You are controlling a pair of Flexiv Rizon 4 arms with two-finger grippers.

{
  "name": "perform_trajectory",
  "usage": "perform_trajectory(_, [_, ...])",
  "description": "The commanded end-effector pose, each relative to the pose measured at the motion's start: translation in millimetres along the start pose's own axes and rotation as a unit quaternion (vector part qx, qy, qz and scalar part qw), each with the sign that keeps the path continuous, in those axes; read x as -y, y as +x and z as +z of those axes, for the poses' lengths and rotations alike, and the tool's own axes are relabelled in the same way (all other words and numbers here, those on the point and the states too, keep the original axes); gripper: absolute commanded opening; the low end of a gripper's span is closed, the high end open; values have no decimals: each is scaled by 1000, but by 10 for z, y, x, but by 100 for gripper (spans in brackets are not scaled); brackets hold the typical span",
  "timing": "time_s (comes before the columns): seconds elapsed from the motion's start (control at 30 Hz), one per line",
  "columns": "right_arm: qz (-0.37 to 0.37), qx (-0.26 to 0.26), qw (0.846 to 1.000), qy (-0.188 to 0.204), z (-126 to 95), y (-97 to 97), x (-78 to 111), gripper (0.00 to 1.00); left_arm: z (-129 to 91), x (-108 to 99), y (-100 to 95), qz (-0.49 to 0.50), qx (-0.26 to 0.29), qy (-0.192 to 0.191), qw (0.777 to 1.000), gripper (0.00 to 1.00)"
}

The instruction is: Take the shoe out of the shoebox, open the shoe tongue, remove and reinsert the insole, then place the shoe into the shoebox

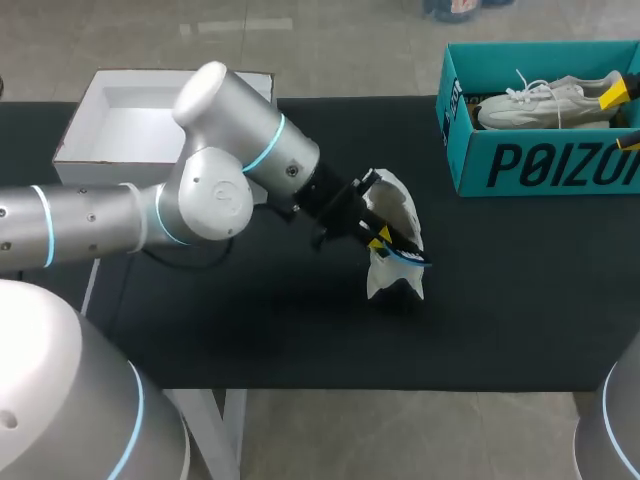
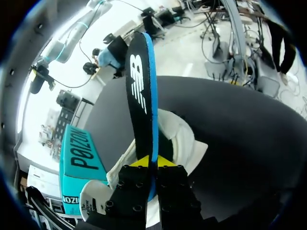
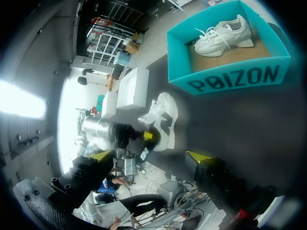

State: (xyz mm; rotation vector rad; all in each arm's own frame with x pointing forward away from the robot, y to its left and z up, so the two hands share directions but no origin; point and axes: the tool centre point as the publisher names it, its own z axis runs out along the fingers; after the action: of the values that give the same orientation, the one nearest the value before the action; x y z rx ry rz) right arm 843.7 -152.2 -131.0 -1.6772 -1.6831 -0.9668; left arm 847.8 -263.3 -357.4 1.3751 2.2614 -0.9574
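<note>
Two left fingers (image 2: 140, 162): yellow tips pressed together on the near end of the insole (image 2: 141, 86), one on each face
Left gripper (image 2: 153, 162): pinching the insole, just above the shoe (image 2: 184, 139); its arm comes in over the desk's left edge
Insole: black on top with a blue underside, held on edge, running out ahead of the fingers over the shoe's opening; whether it touches the shoe I cannot tell
Shoe: white, out of the shoebox (image 1: 540, 165), on the black desk (image 1: 250, 330) near its middle, directly under the left gripper
Right gripper (image 3: 149, 156): fingers spread wide with nothing between them, held high and well apart from the shoe
Shoebox: teal, open, at the desk's far right corner
Second shoe (image 1: 545, 103): white, laced, lying inside the shoebox
White box (image 1: 150, 120): open, at the desk's far left corner, well apart from the shoe
</note>
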Motion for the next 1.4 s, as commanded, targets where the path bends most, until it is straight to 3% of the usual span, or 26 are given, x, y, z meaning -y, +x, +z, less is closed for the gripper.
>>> perform_trajectory(0.03, [1,1,1000,0,2,0,-1,100,70,-123,-78,0,-2,-24,1000,0])
perform_trajectory(0.1, [1,1,1000,0,2,0,-1,100,64,-200,-100,4,-1,-50,999,0])
perform_trajectory(0.27, [1,1,1000,0,2,0,-1,100,-1,-229,-111,-7,5,-58,998,0])
perform_trajectory(0.37, [1,1,1000,0,2,0,-1,100,-64,-152,-110,-16,10,-46,999,73])
perform_trajectory(0.4, [1,1,1000,0,2,0,-1,100,-88,-83,-107,-15,10,-34,999,82])
perform_trajectory(0.47, [1,1,1000,0,2,0,-1,100,-112,-2,-109,-13,10,-22,1000,82])
perform_trajectory(0.57, [1,1,1000,0,2,0,-1,100,-135,133,-107,-6,8,-1,1000,65])
perform_trajectory(0.6, [1,1,1000,0,2,0,-1,100,-132,172,-104,-2,9,5,1000,46])
perform_trajectory(0.67, [1,1,1000,0,2,0,-1,100,-96,189,-93,3,8,5,1000,20])
perform_trajectory(0.7, [1,1,1000,0,2,0,-1,100,-67,178,-85,7,6,1,1000,0])
perform_trajectory(0.87, [1,1,1000,0,2,0,-1,100,75,100,-43,22,-6,-12,1000,0])
perform_trajectory(1.07, [1,1,1000,0,2,0,-1,100,118,-125,-57,55,-7,-89,994,0])
perform_trajectory(1.2, [1,1,1000,0,2,0,-1,100,96,-308,-109,45,10,-114,992,0])
perform_trajectory(1.37, [1,1,1000,0,2,0,-1,100,45,-332,-123,25,16,-111,993,0])
perform_trajectory(1.4, [1,1,1000,0,2,0,-1,100,29,-301,-123,18,17,-104,994,16])
